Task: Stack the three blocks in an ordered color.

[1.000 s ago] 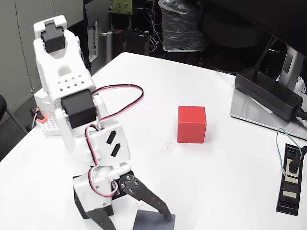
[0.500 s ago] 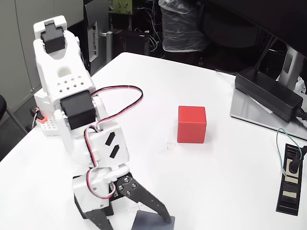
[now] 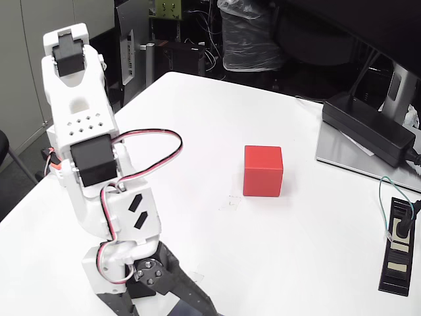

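Bare table (image 3: 217,125) surrounds the red block (image 3: 263,171); power brick (image 3: 368,128) far right.

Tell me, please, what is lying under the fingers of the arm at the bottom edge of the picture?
A small dark grey patch shows between the fingers, probably a block's top. The arm and the picture edge hide the rest.

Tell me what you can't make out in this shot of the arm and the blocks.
- Gripper, fixed view: its fingertips are cut off by the bottom edge, so open or shut is unclear.
- Grey block: a sliver shows at the bottom edge under the fingers; whether it is gripped cannot be told.
- Red block: its far and right faces are turned away.
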Controlling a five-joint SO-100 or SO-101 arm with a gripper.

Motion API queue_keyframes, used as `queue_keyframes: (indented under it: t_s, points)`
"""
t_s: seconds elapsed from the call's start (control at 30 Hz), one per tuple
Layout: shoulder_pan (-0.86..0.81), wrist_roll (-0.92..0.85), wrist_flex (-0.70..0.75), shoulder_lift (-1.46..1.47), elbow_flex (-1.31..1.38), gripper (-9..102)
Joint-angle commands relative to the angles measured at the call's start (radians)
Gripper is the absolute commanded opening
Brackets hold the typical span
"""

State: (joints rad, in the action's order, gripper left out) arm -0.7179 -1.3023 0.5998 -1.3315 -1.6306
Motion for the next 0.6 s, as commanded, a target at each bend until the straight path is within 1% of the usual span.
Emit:
queue_keyframes:
  t_s: [0.0,0.33,0.57]
  points:
    - [-0.008,0.037,-0.005,-0.028,0.014,33]
    - [-0.008,0.198,0.002,-0.164,0.008,33]
    - [-0.008,0.347,0.014,-0.178,0.006,33]
